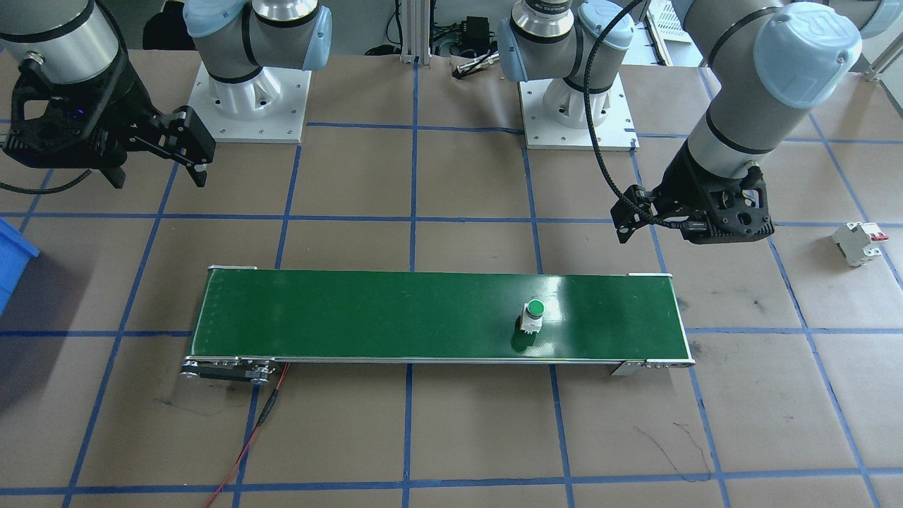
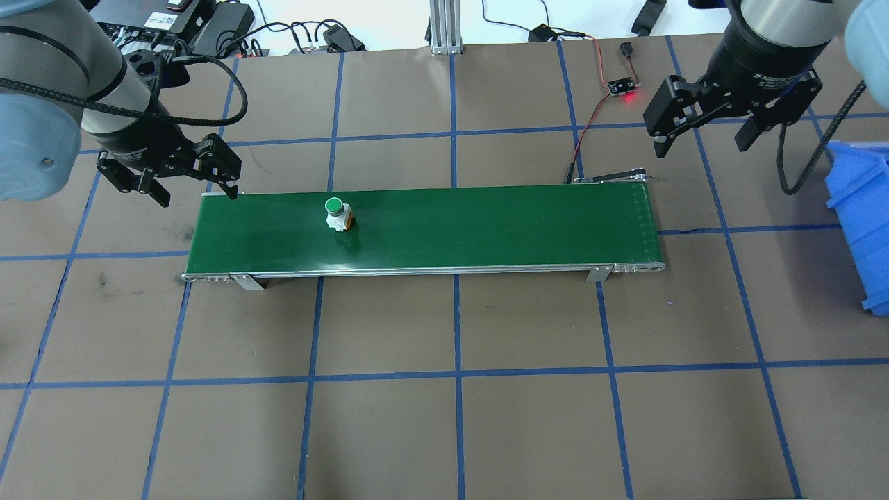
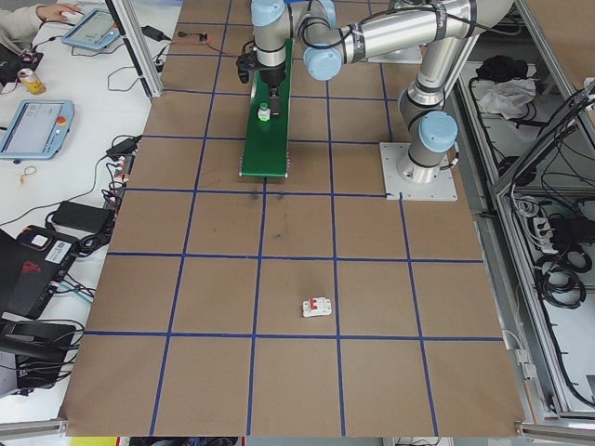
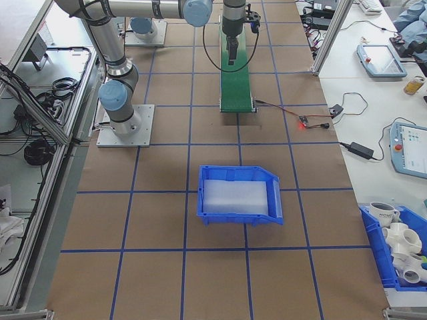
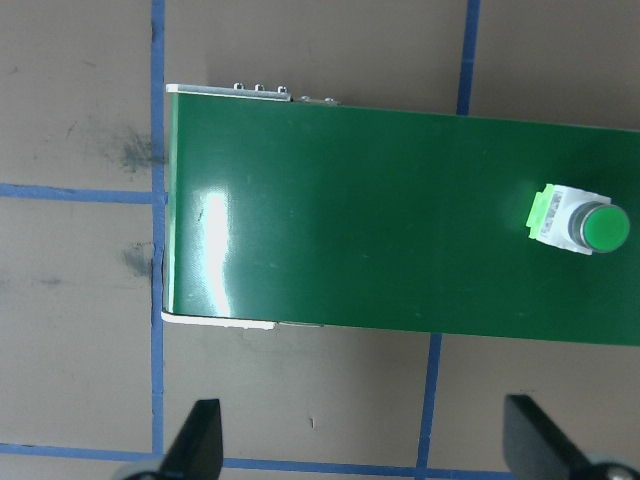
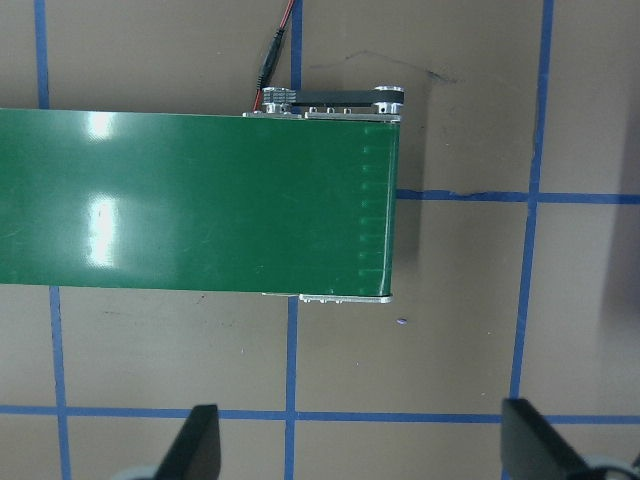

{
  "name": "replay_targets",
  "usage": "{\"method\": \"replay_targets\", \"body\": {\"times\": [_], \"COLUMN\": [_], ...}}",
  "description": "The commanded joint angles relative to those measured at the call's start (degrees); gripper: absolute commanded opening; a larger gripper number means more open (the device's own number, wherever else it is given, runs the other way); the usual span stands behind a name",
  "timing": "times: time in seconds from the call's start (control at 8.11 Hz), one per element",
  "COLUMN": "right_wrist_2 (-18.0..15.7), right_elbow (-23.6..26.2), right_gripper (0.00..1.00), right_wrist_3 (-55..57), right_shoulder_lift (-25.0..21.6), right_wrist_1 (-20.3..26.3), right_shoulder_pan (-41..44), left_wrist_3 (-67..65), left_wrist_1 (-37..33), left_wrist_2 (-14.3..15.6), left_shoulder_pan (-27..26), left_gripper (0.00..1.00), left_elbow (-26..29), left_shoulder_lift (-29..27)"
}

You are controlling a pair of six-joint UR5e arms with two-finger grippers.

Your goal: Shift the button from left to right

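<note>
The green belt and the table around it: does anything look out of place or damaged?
Nothing looks damaged. The button stands upright on the green belt, near its left end. A white circuit breaker lies alone on the table.

Button [image 2: 335,212] sits on the belt [image 2: 486,229] toward my left end; bin [image 2: 861,222] off its right end.

one high camera looks down over the robot's shoulders at the belt [image 2: 430,226], another faces it across the table. two far end cameras look along the belt. each wrist camera looks straight down, close, at one belt end; overhead and front share the whole belt.
</note>
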Motion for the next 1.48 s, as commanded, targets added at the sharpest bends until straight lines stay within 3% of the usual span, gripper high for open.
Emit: {"method": "replay_targets", "body": {"times": [0.0, 0.25, 0.62, 0.86, 0.99, 1.23, 1.36], "right_wrist_2": [0.09, 0.26, 0.26, 1.84, 3.5, 3.51, 3.43], "right_elbow": [0.49, 0.67, 1.89, 3.13, 3.13, 3.13, 3.13], "right_gripper": [1.0, 1.0, 1.0, 1.0, 1.0, 1.0, 1.0], "right_wrist_3": [0.0, 1.05, 1.14, 3.24, 5.17, 6.24, 6.24], "right_shoulder_lift": [0.17, 2.35, 9.38, 12.46, 12.47, 12.39, 12.56], "right_wrist_1": [2.13, 1.44, 1.0, -11.06, -13.39, -19.63, -20.44], "right_shoulder_pan": [-0.14, -0.15, -0.15, -0.15, -0.15, -0.15, -0.06], "left_wrist_3": [0.41, 0.59, 1.98, 2.0, 2.0, 2.35, 2.43], "left_wrist_1": [0.01, 0.1, 0.28, 1.32, 1.59, 1.86, 2.29], "left_wrist_2": [-0.24, -0.15, 0.28, -0.07, 0.46, 0.37, -0.06], "left_shoulder_pan": [0.09, 0.09, 0.09, 0.17, 0.09, 0.09, 0.09], "left_gripper": [1.0, 1.0, 1.0, 1.0, 1.0, 1.0, 1.0], "left_elbow": [0.03, 0.46, -0.15, -0.15, -0.24, 0.37, 0.29], "left_shoulder_lift": [-0.2, -2.31, -1.79, -2.49, -1.62, -2.04, -2.31]}}
